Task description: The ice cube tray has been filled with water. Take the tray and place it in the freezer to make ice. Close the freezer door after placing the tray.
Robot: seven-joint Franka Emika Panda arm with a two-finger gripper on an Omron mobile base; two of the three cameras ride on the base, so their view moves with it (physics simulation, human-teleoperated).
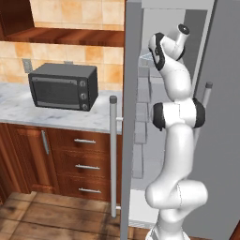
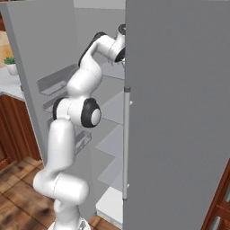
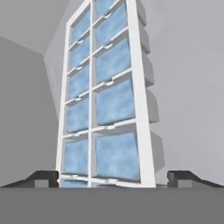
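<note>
The ice cube tray (image 3: 92, 109) lies on a pale grey shelf inside the freezer (image 3: 188, 87), running lengthwise away from the hand. Pale blue water (image 3: 116, 155) fills its two rows of cells. My gripper (image 3: 113, 178) is open at the tray's near end, one dark fingertip on each side of it, neither pressing on it. From the base, the arm reaches up into the freezer's (image 1: 161, 14) upper part. The freezer door (image 1: 131, 117) stands wide open on the left, its long handle (image 1: 113, 154) facing outward.
The other grey door (image 2: 179, 112) with its bar handle (image 2: 126, 143) stands close on the arm's right. Door bins (image 2: 56, 83) line the open door's inside. A black microwave (image 1: 63, 86) sits on the marble counter (image 1: 18, 110) to the left, above wooden drawers.
</note>
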